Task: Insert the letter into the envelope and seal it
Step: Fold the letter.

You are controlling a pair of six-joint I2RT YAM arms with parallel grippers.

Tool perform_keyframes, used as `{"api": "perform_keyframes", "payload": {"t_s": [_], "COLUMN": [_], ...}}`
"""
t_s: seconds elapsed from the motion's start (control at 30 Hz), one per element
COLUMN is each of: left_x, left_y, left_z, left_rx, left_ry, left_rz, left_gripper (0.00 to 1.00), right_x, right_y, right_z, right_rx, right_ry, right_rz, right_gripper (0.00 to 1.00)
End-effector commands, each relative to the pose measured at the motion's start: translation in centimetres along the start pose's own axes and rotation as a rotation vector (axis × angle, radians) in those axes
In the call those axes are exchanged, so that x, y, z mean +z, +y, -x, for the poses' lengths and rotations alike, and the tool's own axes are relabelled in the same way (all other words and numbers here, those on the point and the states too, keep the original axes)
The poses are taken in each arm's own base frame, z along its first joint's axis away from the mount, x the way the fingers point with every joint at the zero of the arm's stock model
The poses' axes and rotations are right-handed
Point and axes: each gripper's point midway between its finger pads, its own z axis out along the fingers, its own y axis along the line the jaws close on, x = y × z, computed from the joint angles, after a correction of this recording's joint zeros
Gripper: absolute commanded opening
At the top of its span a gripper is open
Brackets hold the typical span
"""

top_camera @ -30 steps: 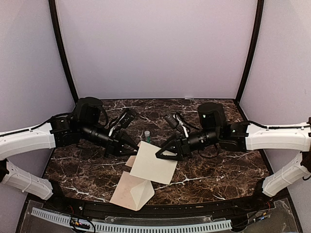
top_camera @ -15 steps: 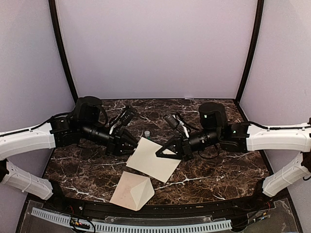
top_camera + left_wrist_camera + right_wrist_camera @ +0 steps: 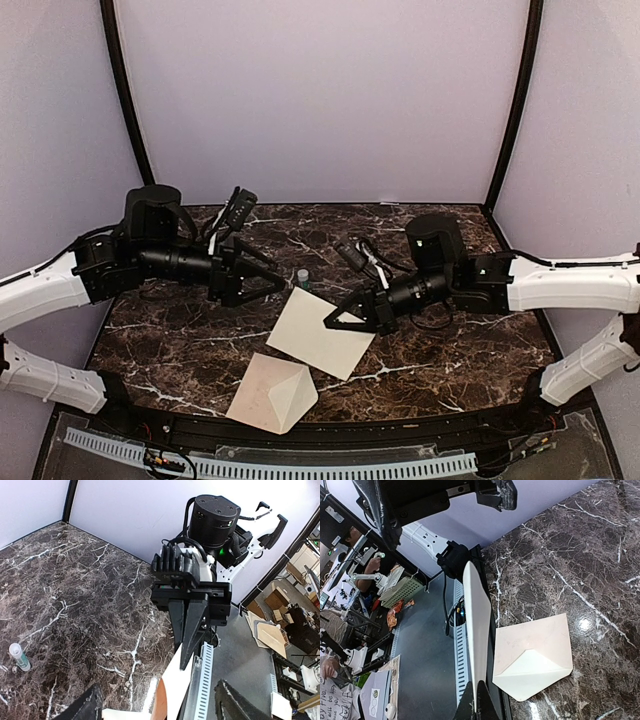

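Centrally over the dark marbled stone counter (image 3: 450, 350), the right end effector (image 3: 335, 319) pinches the pale cream rectangular paper letter (image 3: 312, 342) by its right edge, the left end effector (image 3: 268, 287) gapes wide and empty near its far corner, and the cream triangular-flapped paper envelope (image 3: 270, 393) lies by the counter's near edge.

The pale letter (image 3: 318, 335) hangs tilted above the table (image 3: 450, 350), the cream envelope (image 3: 270, 393) lying flat just beside it
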Motion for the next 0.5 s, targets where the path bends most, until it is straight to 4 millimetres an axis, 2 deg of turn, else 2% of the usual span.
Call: {"api": "perform_keyframes", "payload": {"t_s": [0.0, 0.17, 0.23, 0.3, 0.33, 0.37, 0.4, 0.43, 0.47], "left_x": [1.2, 2.9, 3.7, 4.0, 4.1, 4.2, 4.3, 4.4, 4.4], "left_y": [0.0, -0.5, -0.8, -1.3, -1.4, -1.5, -1.4, -1.5, -1.5], "left_z": [-0.8, -2.4, -3.3, -3.6, -3.6, -3.6, -3.6, -3.7, -3.8], "left_rx": [-0.064, -0.094, -0.097, -0.092, -0.089, -0.091, -0.090, -0.091, -0.092], "left_ry": [0.060, 0.138, 0.174, 0.190, 0.191, 0.193, 0.192, 0.195, 0.197], "left_rz": [-0.038, -0.111, -0.141, -0.170, -0.179, -0.185, -0.187, -0.195, -0.198], "left_gripper": [0.76, 0.78, 0.76, 0.65, 0.54, 0.47, 0.33, 0.27, 0.16], "right_x": [0.5, 0.7, 0.8, 0.8, 0.8, 0.8, 0.9, 0.9, 0.9], "right_y": [0.5, 0.6, 0.5, 0.5, 0.5, 0.4, 0.4, 0.2, 0.2], "right_z": [0.5, 0.4, 0.4, 0.4, 0.5, 0.5, 0.5, 0.2, 0.2], "right_rx": [-0.025, -0.025, -0.026, -0.027, -0.030, -0.032, -0.032, -0.023, -0.020], "right_ry": [0.009, 0.026, 0.032, 0.034, 0.032, 0.031, 0.033, 0.044, 0.047], "right_rz": [0.027, 0.036, 0.035, 0.034, 0.033, 0.032, 0.032, 0.027, 0.022], "right_gripper": [0.00, 0.00, 0.00, 0.00, 0.00, 0.00, 0.00, 0.00, 0.00]}}
